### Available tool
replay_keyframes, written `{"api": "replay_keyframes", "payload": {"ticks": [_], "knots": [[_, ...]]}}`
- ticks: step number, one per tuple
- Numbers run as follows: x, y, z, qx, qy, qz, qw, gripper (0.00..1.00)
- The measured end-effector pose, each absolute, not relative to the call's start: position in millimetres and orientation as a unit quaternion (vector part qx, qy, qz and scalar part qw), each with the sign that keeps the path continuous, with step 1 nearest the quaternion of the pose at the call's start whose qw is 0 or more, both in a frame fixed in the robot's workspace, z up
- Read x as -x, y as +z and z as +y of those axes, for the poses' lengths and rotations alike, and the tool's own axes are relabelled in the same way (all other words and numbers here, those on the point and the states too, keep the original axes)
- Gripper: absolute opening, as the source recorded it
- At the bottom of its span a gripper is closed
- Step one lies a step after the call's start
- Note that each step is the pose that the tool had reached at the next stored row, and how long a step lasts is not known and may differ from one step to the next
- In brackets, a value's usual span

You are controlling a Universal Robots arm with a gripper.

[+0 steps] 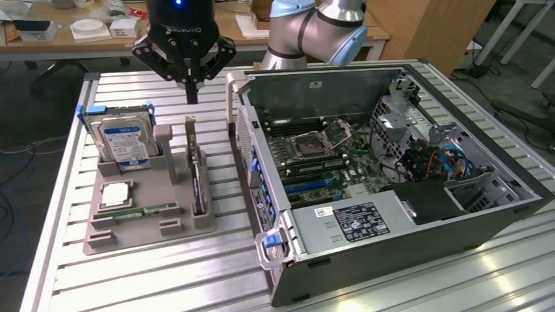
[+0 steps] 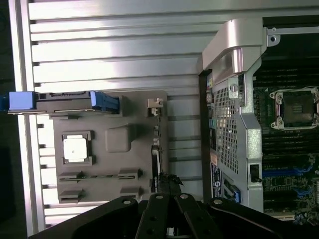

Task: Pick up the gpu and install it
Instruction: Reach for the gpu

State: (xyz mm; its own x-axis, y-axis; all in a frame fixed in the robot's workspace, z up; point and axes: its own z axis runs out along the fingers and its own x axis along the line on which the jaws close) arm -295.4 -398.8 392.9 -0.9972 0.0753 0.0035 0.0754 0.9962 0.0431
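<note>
Claw (image 1: 192, 99), pinched shut, hangs above gpu (image 1: 199, 190) standing edgewise in holder (image 1: 139, 229).

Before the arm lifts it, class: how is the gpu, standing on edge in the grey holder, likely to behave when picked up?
Probably stiff: the gpu looks like a thin flat board. Likely to tip if nudged sideways, as it stands on its narrow edge in a slot of the grey holder. Probably light for its length, being so thin.

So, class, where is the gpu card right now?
The thin gpu card stands on edge in the grey plastic holder, at the exterior view's left, between the silver hard drive and the open black computer case.
</note>
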Motion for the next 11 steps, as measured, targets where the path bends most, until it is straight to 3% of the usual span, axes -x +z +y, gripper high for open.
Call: {"api": "replay_keyframes", "payload": {"ticks": [11], "knots": [[306.3, 392.8, -398.9, 0.038, -0.022, -0.999, 0.001, 0.1]]}}
